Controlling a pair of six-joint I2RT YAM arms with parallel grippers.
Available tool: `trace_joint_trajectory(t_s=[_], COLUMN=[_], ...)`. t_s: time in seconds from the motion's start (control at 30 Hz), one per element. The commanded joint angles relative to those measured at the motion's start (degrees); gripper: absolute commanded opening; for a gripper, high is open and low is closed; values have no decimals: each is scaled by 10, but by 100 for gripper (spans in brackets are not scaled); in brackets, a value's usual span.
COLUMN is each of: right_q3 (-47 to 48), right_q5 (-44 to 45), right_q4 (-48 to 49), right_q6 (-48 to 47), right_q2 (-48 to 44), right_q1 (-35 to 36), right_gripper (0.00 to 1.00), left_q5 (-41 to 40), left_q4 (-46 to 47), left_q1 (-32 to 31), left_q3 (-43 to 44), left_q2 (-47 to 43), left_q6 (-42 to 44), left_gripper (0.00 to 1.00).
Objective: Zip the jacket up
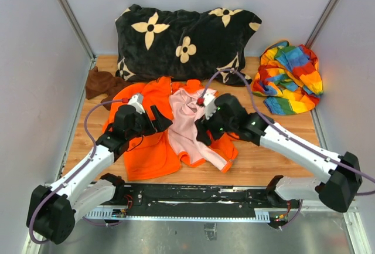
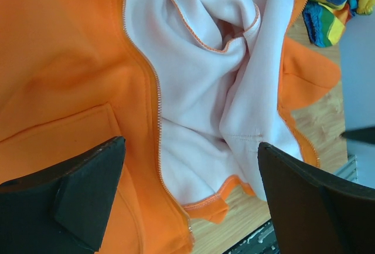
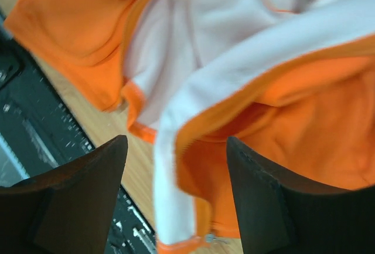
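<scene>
1. Left claw (image 1: 157, 119) hangs at 9 o'clock of the jacket (image 1: 149, 154), which lies mid-table; my right claw (image 1: 203, 131) at 3.
2. My left jaws gape wide, empty; the zipper (image 2: 157, 90) lies unjoined.
3. My right jaws are parted, gripping nothing; I judge all the zipping remains.

The left arm (image 1: 88, 169), white-sleeved with black joints, slanted from its base at the lower left up toward the middle. Its left pincer (image 1: 159, 120), a black two-fingered claw, pointed right with its jaws spread wide and clasping nothing. The right arm (image 1: 299, 148), of the same build, slanted in from the lower right, and the right pincer (image 1: 202, 132), black as well, pointed down and left with its fingers parted, gripping nothing.
</scene>
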Motion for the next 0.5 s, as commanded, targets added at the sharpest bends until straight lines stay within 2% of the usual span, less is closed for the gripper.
trace_joint_trajectory(t_s=[0.0,0.1,0.23,0.47], right_q3=[-16,-38,-36,23], right_q5=[-19,-49,-82,-59], right_q4=[7,65,118,206], right_q6=[10,31,63,93], right_q2=[-31,-26,27,160], right_q1=[-101,-169,-228,-243], right_gripper=[71,73,74,85], left_q5=[12,15,17,14], left_q4=[26,29,30,15], left_q1=[-12,-17,-26,-35], left_q3=[5,6,9,15], left_q2=[11,18,21,21], left_q6=[-4,-5,-6,2], left_gripper=[99,99,99,99])
